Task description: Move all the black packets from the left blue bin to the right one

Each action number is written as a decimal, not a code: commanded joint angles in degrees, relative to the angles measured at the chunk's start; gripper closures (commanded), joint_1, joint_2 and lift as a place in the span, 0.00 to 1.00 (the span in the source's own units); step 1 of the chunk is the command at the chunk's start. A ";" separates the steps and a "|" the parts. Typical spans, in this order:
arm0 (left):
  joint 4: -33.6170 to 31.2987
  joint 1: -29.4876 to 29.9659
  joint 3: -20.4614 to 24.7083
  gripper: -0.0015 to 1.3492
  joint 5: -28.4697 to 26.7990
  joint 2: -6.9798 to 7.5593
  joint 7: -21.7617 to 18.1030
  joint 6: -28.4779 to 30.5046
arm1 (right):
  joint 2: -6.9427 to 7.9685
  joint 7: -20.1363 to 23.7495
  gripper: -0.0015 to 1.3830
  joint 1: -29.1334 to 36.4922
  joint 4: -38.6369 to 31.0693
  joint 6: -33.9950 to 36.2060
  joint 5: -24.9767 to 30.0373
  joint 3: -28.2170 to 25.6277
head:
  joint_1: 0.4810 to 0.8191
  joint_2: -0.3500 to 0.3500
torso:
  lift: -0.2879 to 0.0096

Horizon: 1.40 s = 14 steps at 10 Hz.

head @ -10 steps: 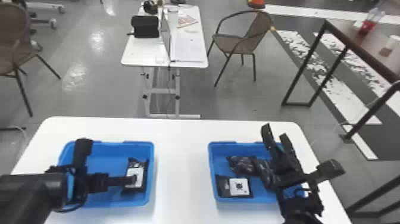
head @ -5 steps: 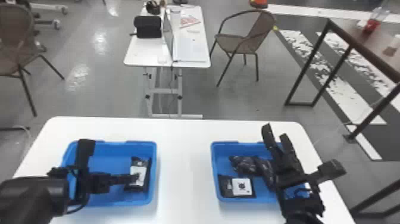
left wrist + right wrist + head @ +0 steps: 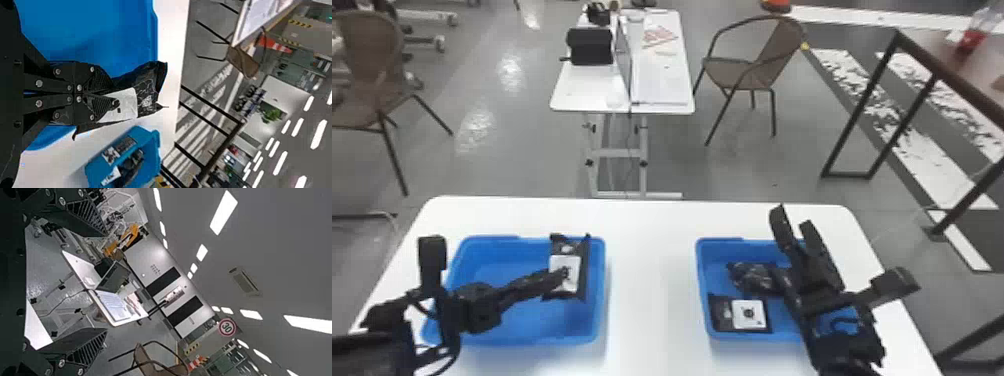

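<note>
The left gripper [image 3: 561, 278] pinches the black packet [image 3: 571, 263], and the right blue bin [image 3: 714, 278] is well over to its right.

Lower left, left gripper [image 3: 563, 278] has a black packet [image 3: 574, 265] over a blue bin [image 3: 502, 260]; lower right, right gripper [image 3: 794, 223], fingers apart!

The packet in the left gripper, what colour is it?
Black packet, white label, best seen in the left wrist view.

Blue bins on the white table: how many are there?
2: the left bin, beneath the left gripper, and the right bin, partly covered by the right gripper. No others seem hidden.
</note>
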 commanded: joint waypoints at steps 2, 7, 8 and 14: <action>-6.34 3.30 -3.85 0.91 8.46 -0.65 -0.81 -3.43 | 0.00 2.29 0.12 -0.52 -1.10 1.63 -0.04 2.83 | 0.63 0.37 | 0.97; 0.17 -7.25 -14.93 0.91 8.90 -2.32 -1.87 -5.10 | 0.00 8.45 0.12 -5.35 0.04 6.82 -0.04 10.91 | 0.63 0.36 | 0.97; 2.28 -9.45 -16.25 0.91 9.42 -2.76 -1.87 -5.89 | 0.00 9.32 0.12 -5.70 -0.14 8.14 0.23 12.15 | 0.63 0.37 | 0.97; 7.11 -13.31 -19.94 0.91 10.83 -4.78 -2.22 -6.68 | 0.09 13.54 0.68 -8.95 2.50 11.04 2.43 14.87 | 0.63 0.38 | 0.97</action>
